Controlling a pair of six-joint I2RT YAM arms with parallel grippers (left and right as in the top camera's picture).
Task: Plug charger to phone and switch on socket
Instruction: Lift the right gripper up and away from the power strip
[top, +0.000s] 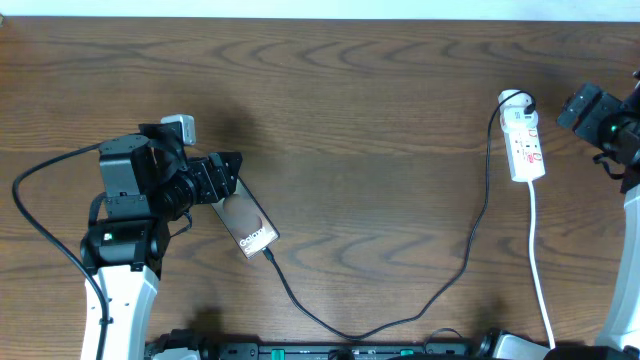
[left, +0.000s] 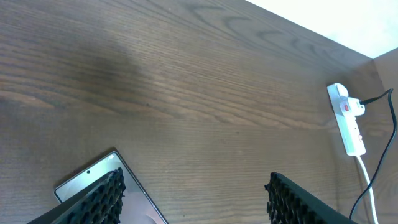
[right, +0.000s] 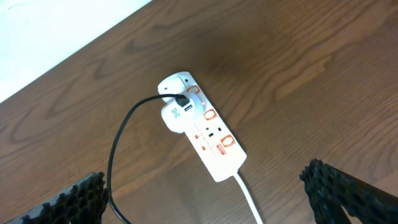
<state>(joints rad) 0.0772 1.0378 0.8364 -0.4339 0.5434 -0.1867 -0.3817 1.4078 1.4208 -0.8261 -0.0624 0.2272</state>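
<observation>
Overhead: 1 phone (top: 252, 228), 1 charger cable (top: 487, 190) and 1 socket (top: 524, 140) lie on the table (top: 350, 110). The phone sits left of centre, its long axis running upper-left to lower-right, with the cable tip at its lower-right end.

Left wrist: the left gripper (left: 199, 205) hangs part open over the phone's corner.

Right wrist: the right gripper (right: 205, 199) gapes empty above the socket, which lies diagonally.

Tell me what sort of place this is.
Probably a robotics lab workbench: a wood-grain table, a left arm and right arm at its sides, and a phone, charger and socket laid out.
</observation>
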